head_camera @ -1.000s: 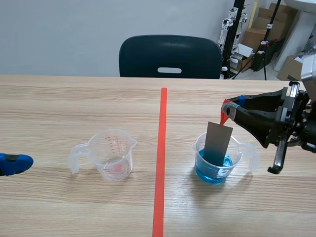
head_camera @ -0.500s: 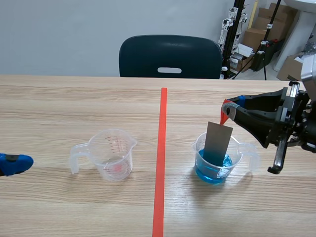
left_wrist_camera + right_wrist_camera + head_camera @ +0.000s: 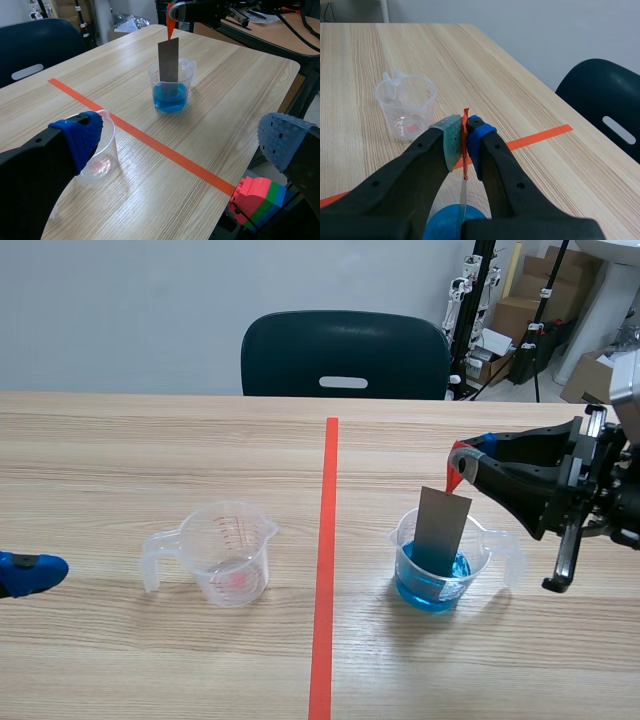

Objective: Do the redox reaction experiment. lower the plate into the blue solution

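Observation:
A grey metal plate (image 3: 442, 528) hangs upright from an orange-red strip (image 3: 454, 471), its lower end inside a clear measuring cup (image 3: 441, 562) of blue solution. My right gripper (image 3: 462, 461) is shut on that strip above the cup. In the right wrist view the strip (image 3: 465, 145) is pinched between the pads, with the plate edge (image 3: 461, 206) and blue solution (image 3: 445, 223) below. The left wrist view shows the plate (image 3: 168, 62) in the blue cup (image 3: 171, 90) far ahead. My left gripper (image 3: 22, 571) sits open at the table's left edge, holding nothing.
An empty clear measuring cup (image 3: 222, 552) stands left of the orange-red tape line; it appears beside my left finger (image 3: 102, 150) and ahead of the right gripper (image 3: 406, 103). A dark chair (image 3: 344, 355) stands behind the table. Coloured blocks (image 3: 257, 197) lie below the table edge.

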Controlling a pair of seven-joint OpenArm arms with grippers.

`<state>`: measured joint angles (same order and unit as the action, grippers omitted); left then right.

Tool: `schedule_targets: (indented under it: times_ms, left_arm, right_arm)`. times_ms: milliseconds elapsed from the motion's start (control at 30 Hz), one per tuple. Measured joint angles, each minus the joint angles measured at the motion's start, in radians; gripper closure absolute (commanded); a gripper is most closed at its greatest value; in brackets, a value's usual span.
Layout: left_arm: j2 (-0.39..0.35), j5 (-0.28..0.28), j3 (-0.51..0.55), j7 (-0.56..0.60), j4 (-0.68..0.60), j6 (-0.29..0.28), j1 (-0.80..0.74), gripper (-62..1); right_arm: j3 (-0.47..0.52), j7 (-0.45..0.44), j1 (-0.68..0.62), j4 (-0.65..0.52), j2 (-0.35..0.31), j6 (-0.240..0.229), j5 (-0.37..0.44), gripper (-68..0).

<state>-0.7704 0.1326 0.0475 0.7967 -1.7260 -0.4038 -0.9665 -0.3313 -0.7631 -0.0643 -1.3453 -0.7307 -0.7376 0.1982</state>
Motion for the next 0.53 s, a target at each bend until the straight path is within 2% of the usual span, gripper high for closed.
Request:
schedule_targets:
  times_ms: [533]
  left_arm:
    - [0.000,0.000,0.000,0.000,0.000,0.000,0.000,-62.3]
  right_arm:
    - [0.000,-0.007,0.000,0.000,0.000,0.000,0.000,-0.2]
